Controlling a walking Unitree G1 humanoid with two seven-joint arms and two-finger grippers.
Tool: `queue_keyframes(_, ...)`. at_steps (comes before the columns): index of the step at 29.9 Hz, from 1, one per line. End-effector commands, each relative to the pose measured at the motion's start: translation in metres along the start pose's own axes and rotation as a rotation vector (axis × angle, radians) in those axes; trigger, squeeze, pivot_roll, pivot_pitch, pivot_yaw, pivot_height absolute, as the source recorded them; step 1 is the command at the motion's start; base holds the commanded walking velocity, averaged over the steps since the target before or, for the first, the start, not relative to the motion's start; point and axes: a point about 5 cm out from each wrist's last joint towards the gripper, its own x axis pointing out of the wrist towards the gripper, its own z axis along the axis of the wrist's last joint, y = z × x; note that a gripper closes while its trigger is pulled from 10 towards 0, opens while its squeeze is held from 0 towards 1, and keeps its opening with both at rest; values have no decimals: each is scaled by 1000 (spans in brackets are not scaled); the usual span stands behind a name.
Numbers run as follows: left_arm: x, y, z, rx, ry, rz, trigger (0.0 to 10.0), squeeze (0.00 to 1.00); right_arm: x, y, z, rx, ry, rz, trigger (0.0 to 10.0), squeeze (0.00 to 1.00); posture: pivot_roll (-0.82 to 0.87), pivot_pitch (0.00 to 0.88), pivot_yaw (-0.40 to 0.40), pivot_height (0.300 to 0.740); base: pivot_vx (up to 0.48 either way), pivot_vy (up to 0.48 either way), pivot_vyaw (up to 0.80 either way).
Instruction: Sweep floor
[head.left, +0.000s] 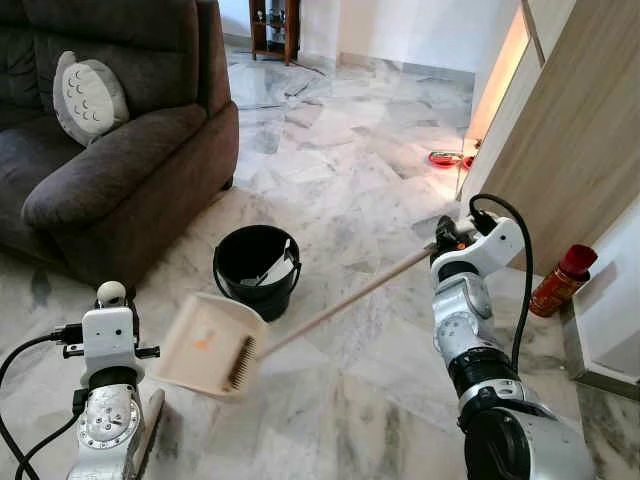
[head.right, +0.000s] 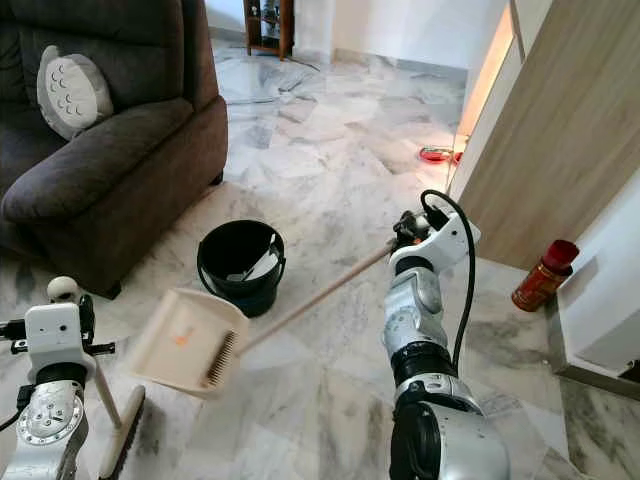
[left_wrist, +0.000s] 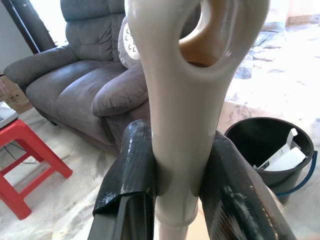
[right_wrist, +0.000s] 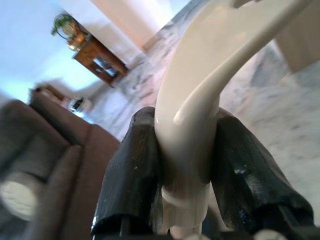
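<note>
Your right gripper (right_wrist: 185, 165) clamps the dustpan (head.left: 212, 345) handle, pan raised and blurred just near of the black bucket (head.left: 256, 268). Your left gripper (left_wrist: 182, 172) grips the broom (head.right: 118, 425) handle (head on floor). Tip slowly over the bucket.

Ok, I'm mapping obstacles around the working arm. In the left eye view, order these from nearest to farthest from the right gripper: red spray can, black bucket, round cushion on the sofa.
From the right gripper, shut on the dustpan handle:
1. Red spray can, on its right by the wooden cabinet.
2. Black bucket, on its left, on the floor.
3. Round cushion, far left on the sofa.
</note>
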Motion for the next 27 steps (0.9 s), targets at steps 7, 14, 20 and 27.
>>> queue_keyframes(7,0,-1,10,-4,-61,4,10000,0,8,29,34,105,-104,80,10000,0,194,53,-37,740,0,0,0)
queue_keyframes(14,2,-2,13,-12,-78,5,10000,0,7,36,34,119,-101,99,10000,0,195,61,-40,740,0,0,0)
queue_keyframes(20,3,-1,15,-12,-85,11,10000,0,6,36,32,114,-96,103,10000,0,195,61,-40,740,0,0,0)
queue_keyframes(27,3,-1,15,-15,-85,15,10000,0,6,35,32,115,-95,104,10000,0,195,63,-41,740,0,0,0)
